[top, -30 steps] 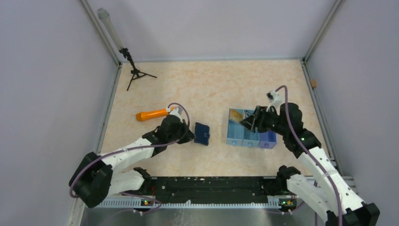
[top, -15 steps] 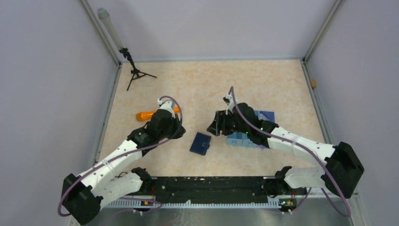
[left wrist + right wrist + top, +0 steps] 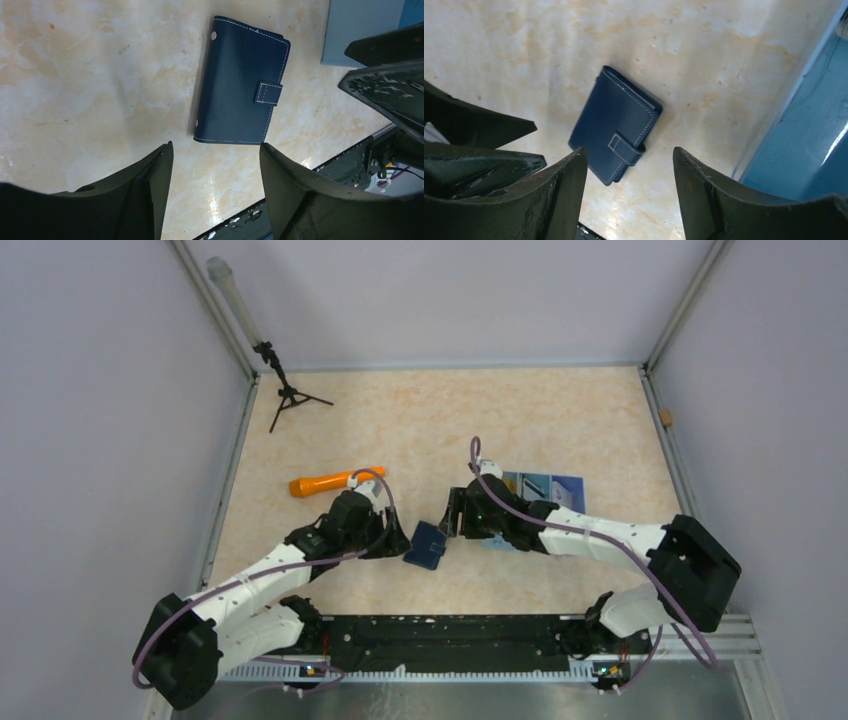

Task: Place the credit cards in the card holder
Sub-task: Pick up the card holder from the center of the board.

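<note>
Marbled tabletop, shut navy card holder, white-stitched strap; left pincer, right pincer wide, empty.

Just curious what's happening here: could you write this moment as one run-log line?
wallet: closed, on table, unheld | left gripper: open, empty, near wallet | right gripper: open, empty, near wallet

Top camera: high, behind both arm bases, looking down on the whole desk. Left wrist camera: close, looking down between the left fingers. Right wrist camera: equally close, between the right fingers. All three take in the closed wallet.
</note>
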`<action>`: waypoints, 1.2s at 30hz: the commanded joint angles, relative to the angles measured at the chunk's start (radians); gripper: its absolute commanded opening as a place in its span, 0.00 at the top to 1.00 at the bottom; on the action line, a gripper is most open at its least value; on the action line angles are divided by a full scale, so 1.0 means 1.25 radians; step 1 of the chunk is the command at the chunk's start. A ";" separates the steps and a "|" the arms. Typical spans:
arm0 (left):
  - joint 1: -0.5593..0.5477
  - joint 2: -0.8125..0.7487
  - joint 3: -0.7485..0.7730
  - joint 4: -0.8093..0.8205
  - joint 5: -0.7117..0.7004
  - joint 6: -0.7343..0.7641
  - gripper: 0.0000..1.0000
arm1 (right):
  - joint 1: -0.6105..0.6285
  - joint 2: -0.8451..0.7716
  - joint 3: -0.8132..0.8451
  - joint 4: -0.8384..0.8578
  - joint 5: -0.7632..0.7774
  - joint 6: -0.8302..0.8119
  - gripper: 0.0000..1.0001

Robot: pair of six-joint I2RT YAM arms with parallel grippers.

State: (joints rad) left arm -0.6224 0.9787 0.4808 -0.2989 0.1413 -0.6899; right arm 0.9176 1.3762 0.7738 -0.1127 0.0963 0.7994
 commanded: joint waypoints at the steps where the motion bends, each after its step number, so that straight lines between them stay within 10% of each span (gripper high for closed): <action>1: 0.014 0.027 -0.026 0.114 0.042 -0.023 0.33 | 0.015 0.046 0.034 -0.003 0.058 0.062 0.38; 23: 0.038 0.160 -0.054 0.211 0.041 -0.025 0.44 | 0.050 0.231 0.102 0.031 0.047 0.082 0.43; 36: 0.043 0.196 -0.083 0.233 0.004 -0.021 0.59 | 0.064 0.236 0.035 0.272 -0.043 0.117 0.57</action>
State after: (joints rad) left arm -0.5758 1.1992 0.4034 -0.0170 0.1993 -0.7326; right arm 0.9817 1.6844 0.8471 0.0612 0.0891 0.9260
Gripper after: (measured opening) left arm 0.435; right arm 0.467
